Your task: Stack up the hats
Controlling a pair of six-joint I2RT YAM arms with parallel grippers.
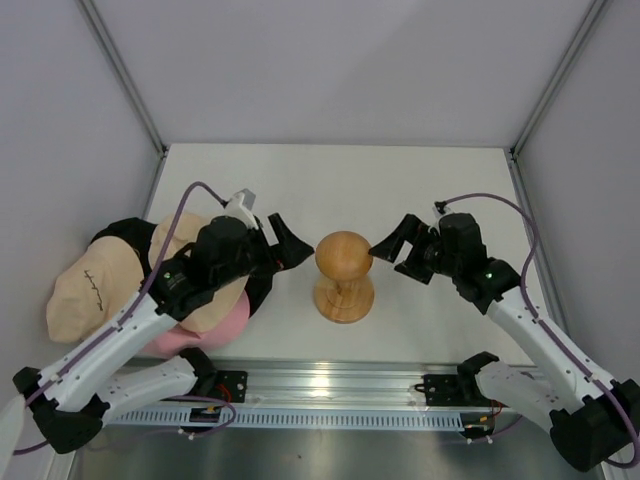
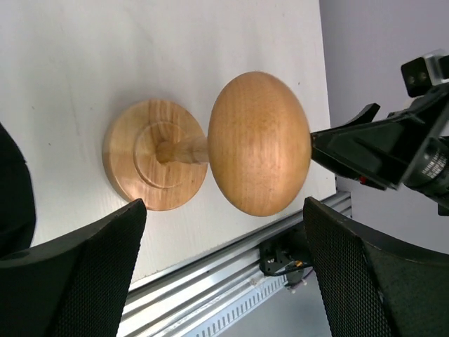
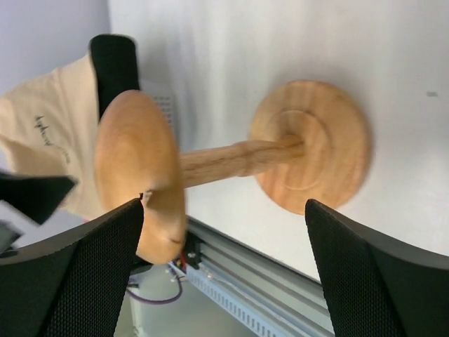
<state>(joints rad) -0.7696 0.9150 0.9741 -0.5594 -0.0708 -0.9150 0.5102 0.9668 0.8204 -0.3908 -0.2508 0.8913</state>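
Both open and empty, the left gripper (image 1: 290, 248) and right gripper (image 1: 385, 250) are flanking the wooden stand (image 1: 343, 258). The hats (image 1: 90, 290) are lying heaped at left, so grabbing one is looking like the next move.

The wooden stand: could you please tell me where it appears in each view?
Top external: wooden stand upright at the picture's centre.
Left wrist: centre frame, lying sideways in the picture, dome right, base left.
Right wrist: centre frame, dome left, base right.
Shared landmark: the aluminium rail, below the stand in all three.
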